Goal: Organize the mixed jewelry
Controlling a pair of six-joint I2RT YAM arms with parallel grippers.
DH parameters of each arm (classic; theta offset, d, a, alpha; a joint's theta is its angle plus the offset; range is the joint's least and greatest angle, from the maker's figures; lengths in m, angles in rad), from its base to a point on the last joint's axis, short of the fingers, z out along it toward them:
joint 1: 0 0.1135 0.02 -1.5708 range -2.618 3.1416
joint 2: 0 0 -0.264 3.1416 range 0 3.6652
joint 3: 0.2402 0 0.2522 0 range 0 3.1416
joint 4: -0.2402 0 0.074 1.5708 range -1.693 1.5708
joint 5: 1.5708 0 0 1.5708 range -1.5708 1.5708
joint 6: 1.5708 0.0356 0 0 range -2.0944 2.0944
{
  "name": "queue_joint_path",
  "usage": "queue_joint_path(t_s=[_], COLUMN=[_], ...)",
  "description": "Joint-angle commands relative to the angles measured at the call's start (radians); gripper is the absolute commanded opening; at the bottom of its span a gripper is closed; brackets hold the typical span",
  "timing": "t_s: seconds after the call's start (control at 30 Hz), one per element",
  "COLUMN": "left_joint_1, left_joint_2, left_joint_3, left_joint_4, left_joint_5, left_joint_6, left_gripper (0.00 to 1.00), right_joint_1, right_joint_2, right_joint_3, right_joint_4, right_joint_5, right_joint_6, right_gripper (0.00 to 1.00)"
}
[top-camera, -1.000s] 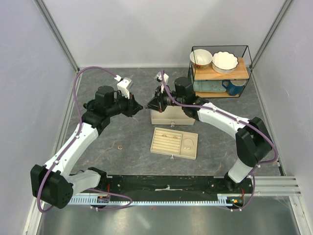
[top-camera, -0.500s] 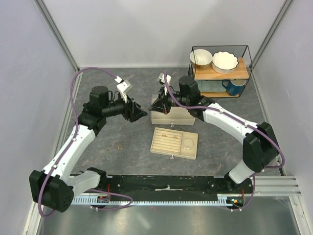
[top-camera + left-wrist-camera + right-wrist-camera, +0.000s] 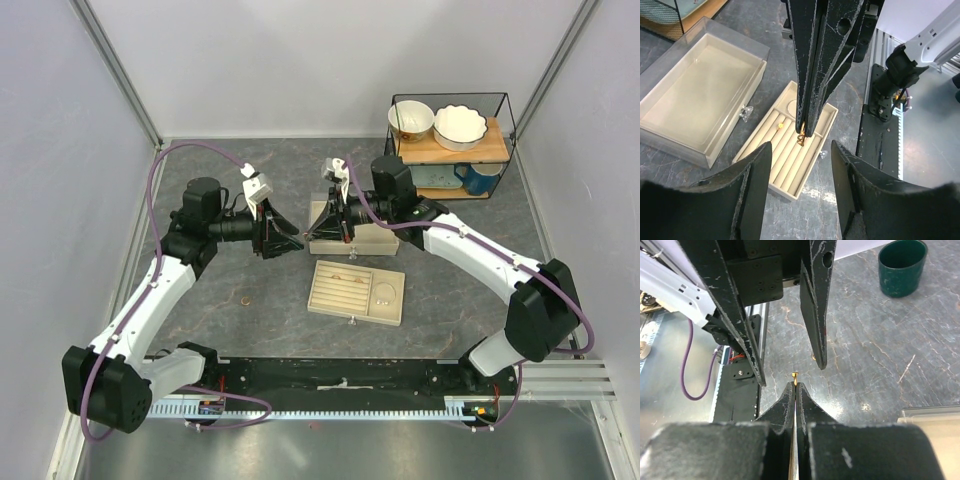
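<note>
1. Nearest, the beige slotted tray (image 3: 330, 292) lies flat on the grey table (image 3: 220, 330); two tiny gold pieces rest in it.
2. A small gold-brown item (image 3: 243, 299) lies on the table left of the tray, apart from it; too small to identify.
3. Beyond the tray, the right gripper (image 3: 795, 388) is pinched closed on a gold-brown ring (image 3: 801, 138), held in mid-air.
4. The left gripper (image 3: 801, 150) faces it, fingers spread wide, gripping nothing.
5. Behind stands the clear box (image 3: 705, 100).
6. Farthest is the wire shelf (image 3: 450, 150) holding bowls.
</note>
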State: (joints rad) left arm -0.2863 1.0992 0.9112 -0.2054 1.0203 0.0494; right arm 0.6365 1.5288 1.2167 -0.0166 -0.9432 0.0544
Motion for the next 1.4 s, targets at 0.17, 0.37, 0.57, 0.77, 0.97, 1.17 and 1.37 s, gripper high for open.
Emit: queue_joint_path(t_s=[0.17, 0.37, 0.57, 0.77, 0.97, 1.17, 1.37], left_joint_1=[0.009, 0.009, 0.01, 0.01, 0.009, 0.009, 0.009], left_joint_2=[0.004, 0.008, 0.013, 0.024, 0.031, 0.028, 0.033], left_joint_3=[0.002, -0.003, -0.012, -0.017, -0.015, -0.014, -0.015], left_joint_4=[0.06, 0.064, 0.063, 0.066, 0.07, 0.08, 0.093], left_joint_5=[0.113, 0.147, 0.175, 0.155, 0.144, 0.162, 0.173], left_joint_6=[0.03, 0.026, 0.026, 0.03, 0.029, 0.017, 0.001], left_gripper=[0.47, 0.39, 0.39, 0.4, 0.4, 0.35, 0.26], right_joint_1=[0.0, 0.0, 0.0, 0.0, 0.002, 0.005, 0.009], right_joint_2=[-0.033, -0.03, -0.024, -0.022, -0.019, -0.016, -0.012], right_joint_3=[-0.022, -0.023, -0.014, -0.013, -0.011, -0.016, -0.014], right_joint_4=[0.02, 0.02, 0.02, 0.033, 0.04, 0.043, 0.044], right_joint_5=[-0.114, -0.115, -0.12, -0.126, -0.129, -0.129, -0.129], right_joint_6=[-0.028, -0.033, -0.025, -0.01, -0.005, -0.004, -0.001], right_gripper=[0.0, 0.0, 0.0, 0.0, 0.0, 0.0, 0.0])
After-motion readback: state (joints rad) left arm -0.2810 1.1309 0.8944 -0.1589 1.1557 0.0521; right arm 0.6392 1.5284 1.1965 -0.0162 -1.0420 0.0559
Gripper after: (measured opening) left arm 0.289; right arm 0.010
